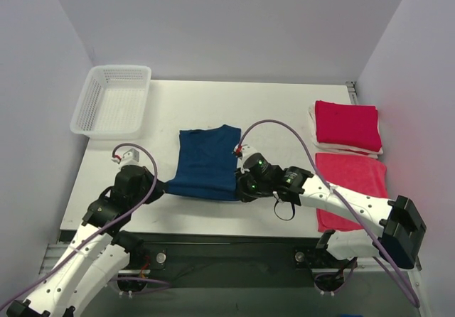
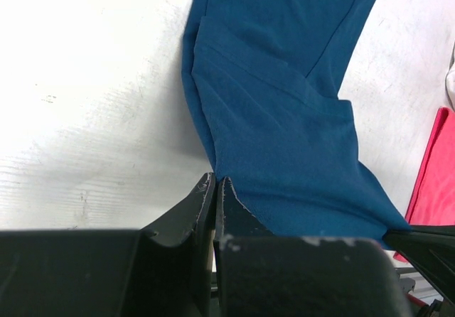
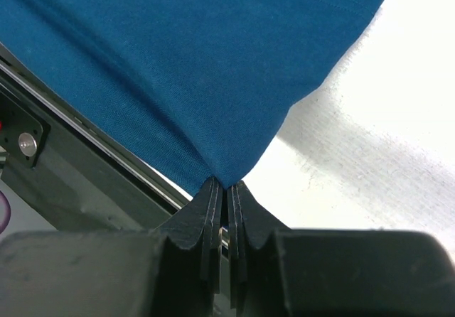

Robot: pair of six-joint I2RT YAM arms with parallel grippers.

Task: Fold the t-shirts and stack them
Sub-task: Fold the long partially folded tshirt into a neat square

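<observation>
The left gripper (image 2: 215,187) is clenched on the near left corner of the navy tee (image 1: 206,162), with a pinch of blue cloth caught between its closed jaws. The right gripper (image 3: 226,189) grips the near right corner the same way, its jaws pressed together on a small peak of fabric that rises from the table (image 1: 284,104). The navy tee lies between the two grippers and stretches away from both across the table, with a fold seam running along its length. Out to the right of the right gripper, a red cloth (image 1: 353,182) lies spread flat near the table's front edge. Just beyond it sits a folded red tee (image 1: 347,124), resting on something pale at the edges, possibly more folded cloth. Well ahead and left of the left gripper, a basket (image 1: 114,100) stands at the table's far corner.
</observation>
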